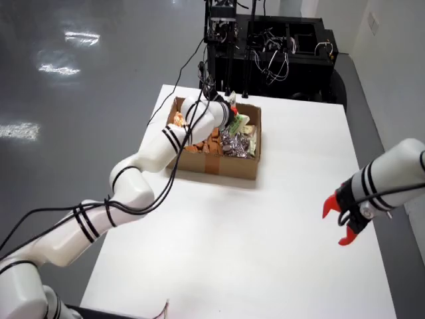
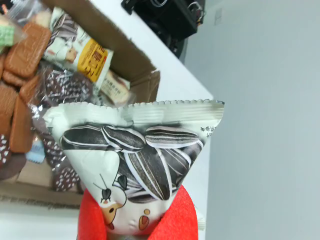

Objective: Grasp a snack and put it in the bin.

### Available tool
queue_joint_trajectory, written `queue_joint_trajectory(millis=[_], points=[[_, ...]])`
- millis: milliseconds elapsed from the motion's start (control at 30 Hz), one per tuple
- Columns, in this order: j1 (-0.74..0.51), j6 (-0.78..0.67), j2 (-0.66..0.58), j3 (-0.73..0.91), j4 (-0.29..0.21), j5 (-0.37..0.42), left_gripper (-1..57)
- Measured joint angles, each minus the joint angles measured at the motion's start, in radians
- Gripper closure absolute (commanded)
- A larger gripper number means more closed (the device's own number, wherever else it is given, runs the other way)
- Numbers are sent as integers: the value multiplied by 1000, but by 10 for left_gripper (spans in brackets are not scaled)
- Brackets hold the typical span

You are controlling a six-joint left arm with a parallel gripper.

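Jaws clenched on a snack packet: in the close view riding on the gripper (image 2: 131,220), the two red fingers (image 2: 172,220) press in from either side on the lower end of the sunflower seed packet (image 2: 135,150). The packet stands up out of the jaws, its serrated top edge uppermost in that view, printed with striped seeds and a small cartoon face near the grip.

Beyond the packet, past its top edge and to the left in the close view, lies the open cardboard box (image 2: 125,50). Inside it are orange-brown wrapped biscuits (image 2: 25,52), dark speckled packets (image 2: 67,87) and a packet with a yellow label (image 2: 90,60). The held packet hangs apart from these contents; whether it is above the box interior or just past the box wall cannot be told from this view.

In the wide view the working arm (image 1: 139,179) reaches across the white table (image 1: 279,252) to the box (image 1: 226,166), with the gripper (image 1: 232,109) at the box's far side and the packet (image 1: 238,119) visible at its tip, small and partly hidden. A second arm (image 1: 392,173) enters from the right of the wide view, its red-fingered gripper (image 1: 340,222) well apart from the box above the table. Black equipment with cables (image 1: 265,46) stands behind the table's far edge.
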Motion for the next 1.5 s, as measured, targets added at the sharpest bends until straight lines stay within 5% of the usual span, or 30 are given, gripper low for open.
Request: queue_joint_trajectory(millis=[167,433,600,1033,1500], points=[[29,9,-5,5,-1,-62,474],[63,60,-48,83,-63,-169,203],[73,62,-61,118,-94,-198,163],[47,72,-9,29,-99,-77,260],[-6,44,31,-103,-70,92,505]])
